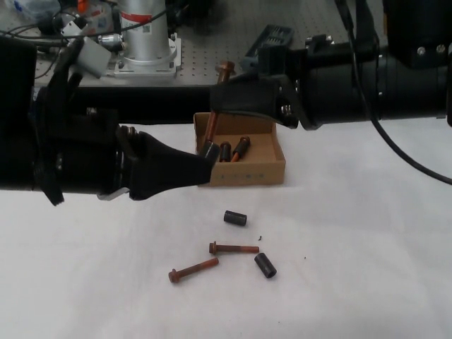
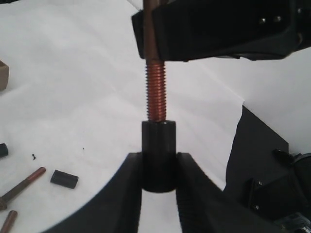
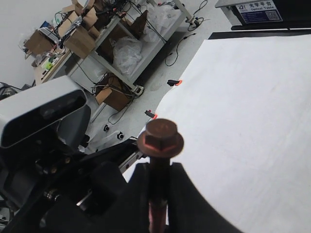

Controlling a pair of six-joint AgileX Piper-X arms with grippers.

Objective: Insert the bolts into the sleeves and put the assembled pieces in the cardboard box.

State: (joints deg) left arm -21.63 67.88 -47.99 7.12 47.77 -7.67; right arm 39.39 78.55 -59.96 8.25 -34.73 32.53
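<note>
My left gripper (image 2: 159, 167) is shut on a black sleeve (image 2: 159, 150) and holds it upright. A copper bolt (image 2: 156, 92) points down, its threaded tip at the sleeve's mouth. My right gripper (image 3: 159, 182) is shut on the bolt's shank, just under the hex head (image 3: 160, 139). In the high view both grippers meet over the near left corner of the cardboard box (image 1: 247, 173), the right gripper (image 1: 224, 106) above the left gripper (image 1: 206, 161). Two assembled pieces (image 1: 233, 150) lie inside the box.
Two loose bolts (image 1: 234, 248) (image 1: 193, 270) and two loose sleeves (image 1: 236, 218) (image 1: 265, 265) lie on the white cloth in front of the box. A metal column (image 1: 145, 28) and cables stand on the perforated bench behind.
</note>
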